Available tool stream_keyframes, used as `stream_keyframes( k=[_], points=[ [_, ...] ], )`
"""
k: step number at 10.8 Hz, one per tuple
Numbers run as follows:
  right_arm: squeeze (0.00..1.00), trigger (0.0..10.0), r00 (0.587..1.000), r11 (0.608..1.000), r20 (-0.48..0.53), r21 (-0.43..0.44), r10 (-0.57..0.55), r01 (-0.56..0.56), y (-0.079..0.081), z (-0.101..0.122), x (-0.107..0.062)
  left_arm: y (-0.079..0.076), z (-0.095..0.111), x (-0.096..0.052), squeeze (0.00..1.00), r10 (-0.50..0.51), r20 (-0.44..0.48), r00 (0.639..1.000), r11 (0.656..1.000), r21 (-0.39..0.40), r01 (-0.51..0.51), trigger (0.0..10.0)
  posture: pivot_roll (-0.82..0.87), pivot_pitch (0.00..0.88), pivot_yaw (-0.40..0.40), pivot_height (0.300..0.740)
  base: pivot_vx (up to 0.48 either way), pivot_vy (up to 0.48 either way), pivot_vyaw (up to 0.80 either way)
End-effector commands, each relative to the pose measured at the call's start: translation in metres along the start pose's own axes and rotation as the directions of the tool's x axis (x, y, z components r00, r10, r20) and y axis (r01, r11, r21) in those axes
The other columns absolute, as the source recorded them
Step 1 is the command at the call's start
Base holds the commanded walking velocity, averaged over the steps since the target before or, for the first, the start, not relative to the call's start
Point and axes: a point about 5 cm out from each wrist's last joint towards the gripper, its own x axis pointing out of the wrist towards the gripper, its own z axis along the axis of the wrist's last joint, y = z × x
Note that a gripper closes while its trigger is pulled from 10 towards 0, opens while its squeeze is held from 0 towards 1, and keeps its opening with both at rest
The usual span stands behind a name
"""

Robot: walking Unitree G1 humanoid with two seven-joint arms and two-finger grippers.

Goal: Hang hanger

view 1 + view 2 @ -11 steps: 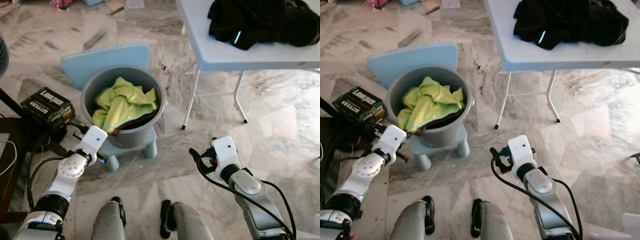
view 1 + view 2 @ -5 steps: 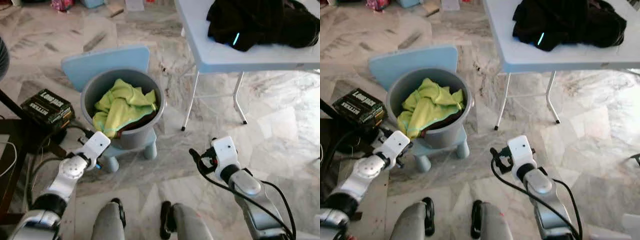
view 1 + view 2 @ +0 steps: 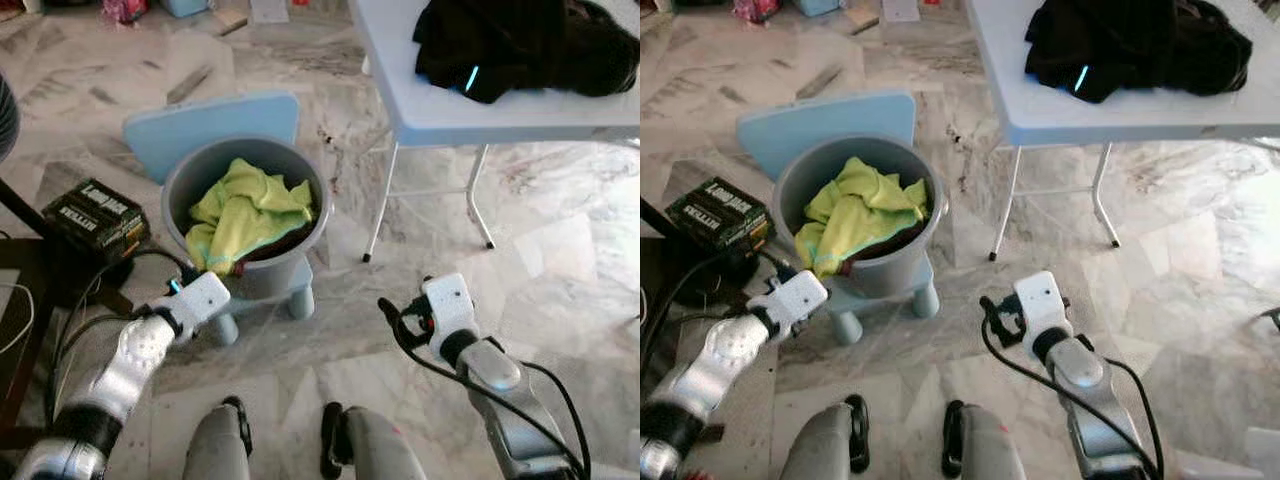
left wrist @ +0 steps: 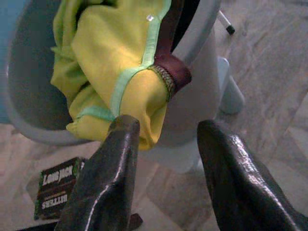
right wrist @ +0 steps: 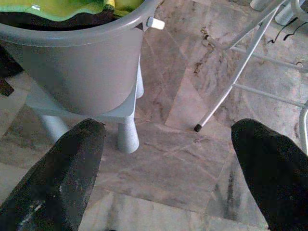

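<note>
A yellow-green cloth (image 3: 245, 213) fills a grey bucket (image 3: 300, 262), with one fold draped over the near rim. No hanger can be made out. The bucket stands on a small light-blue chair (image 3: 215, 122) on the marble floor (image 3: 560, 250). The left gripper (image 4: 166, 166) hovers just outside the near rim, its fingers (image 4: 108, 178) spread apart and holding nothing, close to the draped fold. The right gripper (image 5: 168, 173) hangs lower over the floor, near the chair, its fingers (image 5: 57, 178) spread wide. Beside the chair lies a dark box (image 3: 95, 213). Further off stands a white folding bench (image 3: 480, 110) carrying a heap of black clothing (image 3: 530, 45).
</note>
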Motion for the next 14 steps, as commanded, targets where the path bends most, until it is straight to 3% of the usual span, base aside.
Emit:
stream_keyframes(
  k=[1,3,4,5,8,10,14],
  points=[
    [0.0,10.0,1.0,1.0,-0.019,0.007,-0.019,0.02,-0.003,-0.006,-0.003,-0.002,-0.001,-0.004,1.0,0.035,0.001,0.999,0.999,-0.023,-0.035,10.0,-0.09,0.187,-0.064,0.74,0.0,0.0,0.0],
    [0.0,10.0,1.0,1.0,-0.017,0.017,-0.017,0.017,-0.002,-0.006,-0.004,0.006,0.012,-0.015,1.0,0.223,0.041,0.974,0.961,-0.175,-0.213,10.0,-0.07,0.188,-0.064,0.74,0.0,0.0,0.0],
    [0.0,10.0,1.0,1.0,-0.014,0.025,-0.013,0.014,-0.001,-0.006,-0.004,0.005,0.02,-0.022,0.64,0.266,0.064,0.962,0.942,-0.231,-0.245,10.0,-0.06,0.188,-0.061,0.74,0.0,0.0,0.0],
    [0.0,10.0,1.0,0.999,-0.017,0.037,-0.012,0.013,0.001,-0.008,-0.004,0.0,0.033,-0.035,0.0,0.323,0.075,0.943,0.899,-0.337,-0.281,10.0,-0.05,0.187,-0.056,0.74,0.0,0.0,0.0],
    [0.0,10.0,1.0,0.999,-0.022,0.054,-0.007,0.008,0.002,-0.009,-0.002,-0.012,0.038,-0.055,0.0,0.352,0.043,0.935,0.852,-0.429,-0.301,10.0,-0.04,0.188,-0.056,0.74,0.0,0.0,0.0],
    [0.0,10.0,1.0,0.998,-0.021,0.056,-0.007,0.008,0.002,-0.009,-0.001,-0.007,0.04,-0.06,0.0,0.364,0.017,0.931,0.829,-0.462,-0.316,10.0,-0.04,0.183,-0.057,0.74,0.0,0.0,0.0],
    [0.0,10.0,1.0,0.999,-0.018,0.047,-0.002,0.003,0.001,-0.008,0.0,-0.005,0.044,-0.058,0.0,0.36,0.015,0.933,0.825,-0.472,-0.311,10.0,-0.04,0.182,-0.057,0.74,0.06,0.0,0.0]
  ],
)
